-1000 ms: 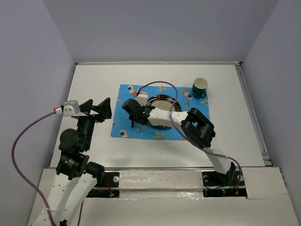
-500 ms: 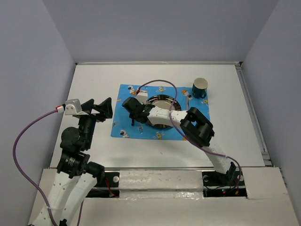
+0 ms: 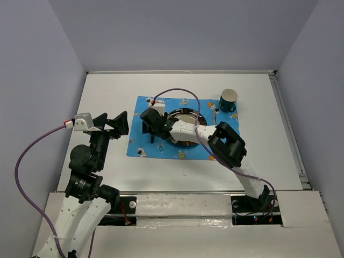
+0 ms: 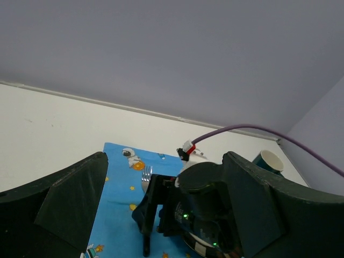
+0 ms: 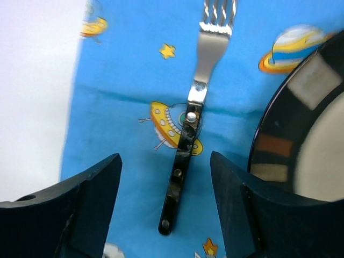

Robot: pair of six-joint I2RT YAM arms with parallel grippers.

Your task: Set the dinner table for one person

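One move only: raise right gripper (image 5: 164,180), spread wide and empty, straight up off fork (image 5: 199,80), leaving it beside plate (image 5: 279,123).

dinner table (image 3: 107,94), large matte white rectangular top, flat and level, silver rail (image 3: 289,131) along its right edge

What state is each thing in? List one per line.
Mat: spread flat on table.
Plate: flat on mat.
Fork: lying flat on mat, not gripped.
Cup: upright, at mat's far right corner.
Left gripper: open, empty.
Right gripper: open, over fork.
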